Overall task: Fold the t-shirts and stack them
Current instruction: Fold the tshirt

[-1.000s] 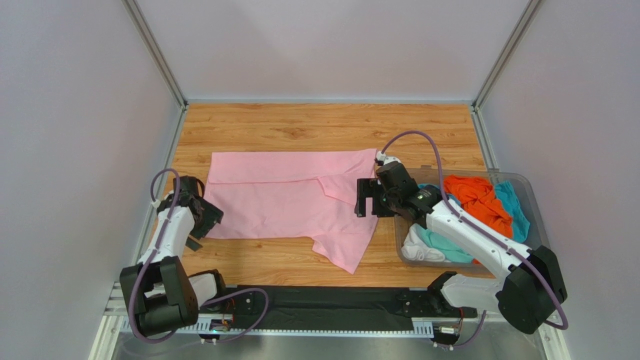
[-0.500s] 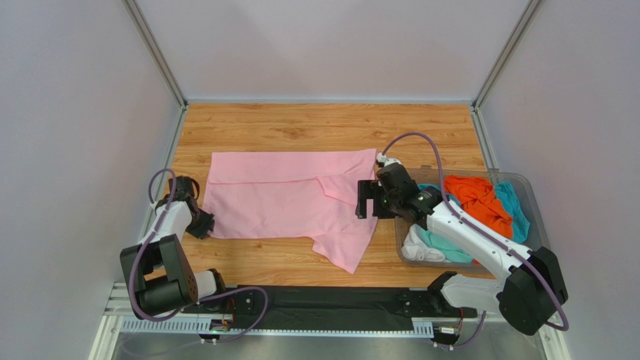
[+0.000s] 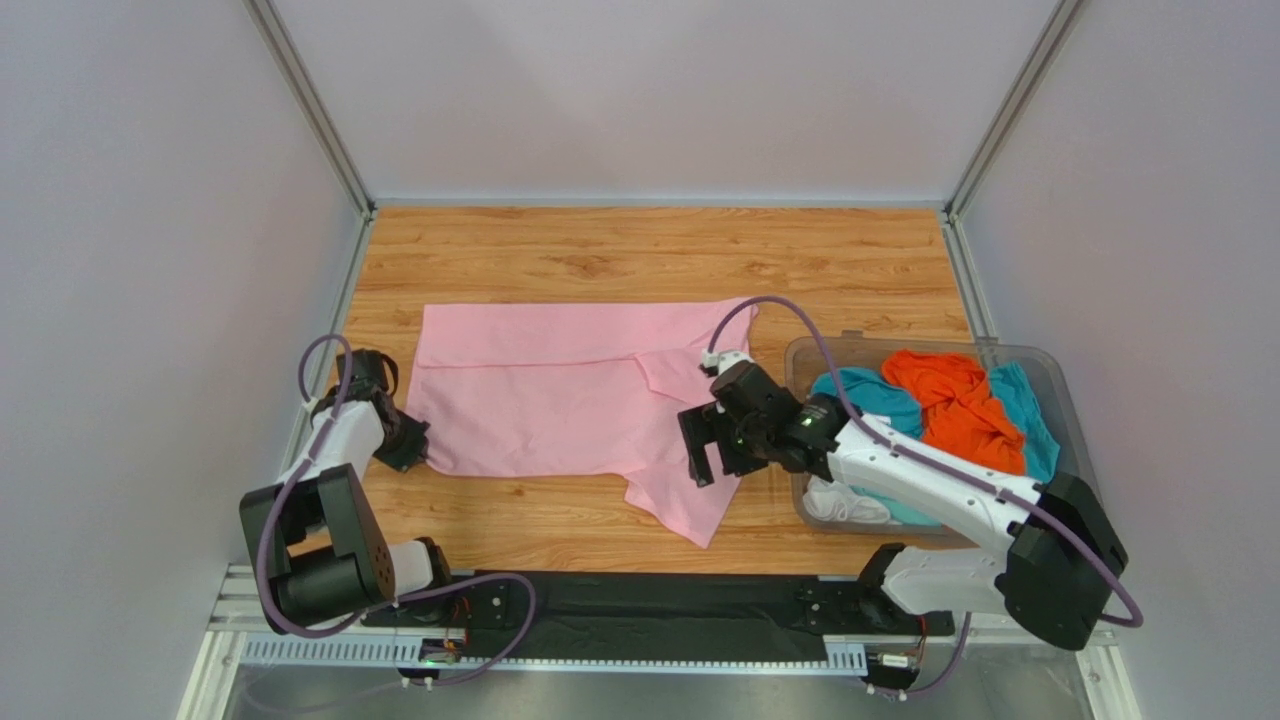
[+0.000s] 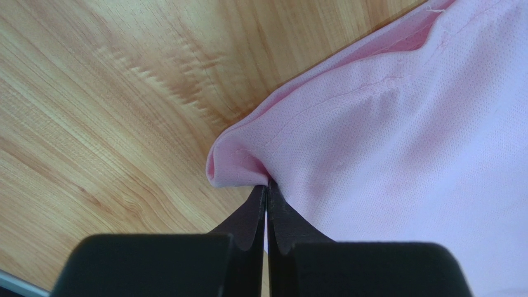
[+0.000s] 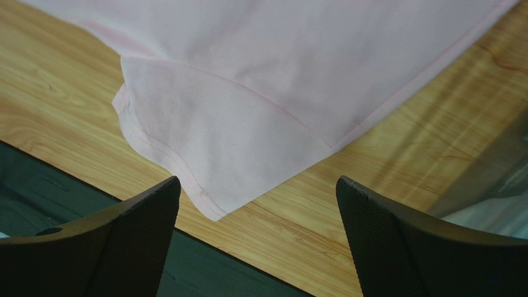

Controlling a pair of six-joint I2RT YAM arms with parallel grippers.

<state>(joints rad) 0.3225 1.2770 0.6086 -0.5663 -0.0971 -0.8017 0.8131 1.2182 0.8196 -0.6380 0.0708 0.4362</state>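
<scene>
Left jaws pinching pink t-shirt [image 3: 556, 398] corner; right jaws spread, apparently hovering over its near flap.

My right arm [image 3: 932, 477] crosses the bin's [image 3: 962, 345] left wall, so I see only part of the white shirt [image 3: 831, 503] inside. The pink shirt [image 4: 403, 124] left of the bin overruns both wrist views.

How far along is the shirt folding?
The shirt's far side is folded in, but no stack shows yet. The light pink cloth t-shirt lies on the wooden table; the left end effector pinches its corner, and the right end effector hovers open above its edge. Orange, teal and white shirts wait in the clear plastic bin.
</scene>
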